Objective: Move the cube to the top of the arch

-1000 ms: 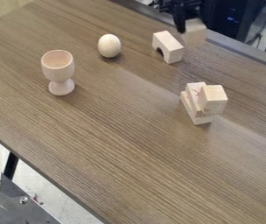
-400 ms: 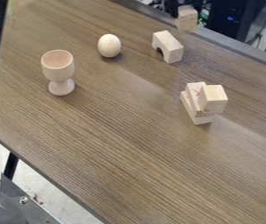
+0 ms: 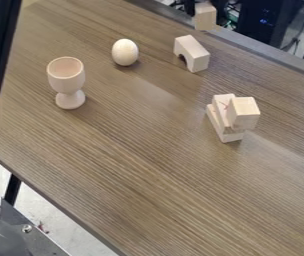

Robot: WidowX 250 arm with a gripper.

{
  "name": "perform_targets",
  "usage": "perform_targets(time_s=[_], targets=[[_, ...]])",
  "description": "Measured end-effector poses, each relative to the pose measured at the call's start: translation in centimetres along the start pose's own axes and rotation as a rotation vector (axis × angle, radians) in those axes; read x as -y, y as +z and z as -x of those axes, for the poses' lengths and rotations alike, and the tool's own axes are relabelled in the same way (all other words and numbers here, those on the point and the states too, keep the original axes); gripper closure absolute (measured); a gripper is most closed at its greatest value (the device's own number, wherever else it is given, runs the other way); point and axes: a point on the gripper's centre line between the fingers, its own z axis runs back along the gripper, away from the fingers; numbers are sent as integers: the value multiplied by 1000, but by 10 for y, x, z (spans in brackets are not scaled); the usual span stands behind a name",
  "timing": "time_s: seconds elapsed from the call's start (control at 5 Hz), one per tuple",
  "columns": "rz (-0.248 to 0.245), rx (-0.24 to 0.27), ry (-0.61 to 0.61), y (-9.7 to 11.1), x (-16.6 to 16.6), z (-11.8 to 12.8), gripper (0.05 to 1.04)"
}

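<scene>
Nearest on the table (image 3: 148, 180), a block stack (image 3: 231, 135) carries a pale, square-faced block (image 3: 242, 113); a reddish mark on the stack is too small for me to read. Across from it stands a wooden goblet (image 3: 66, 75), with a smooth, pale ball (image 3: 125, 52) beyond. Farther back, the arch (image 3: 197, 55) rests with its rounded cutout low on one side. Farthest away, past the arch, my gripper (image 3: 190, 7) is closed on the cube (image 3: 205, 19), which hangs at the table's far edge, plain light wood with crisp corners.
</scene>
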Motion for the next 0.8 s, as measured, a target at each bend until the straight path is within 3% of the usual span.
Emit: perform_targets(time_s=[0.2,0.6,0.8], targets=[[-13,-9,7,-7,-2,-4,523],[-35,23,38,-8,-8,-11,523],[-46,9,56,-19,-13,-8,523]])
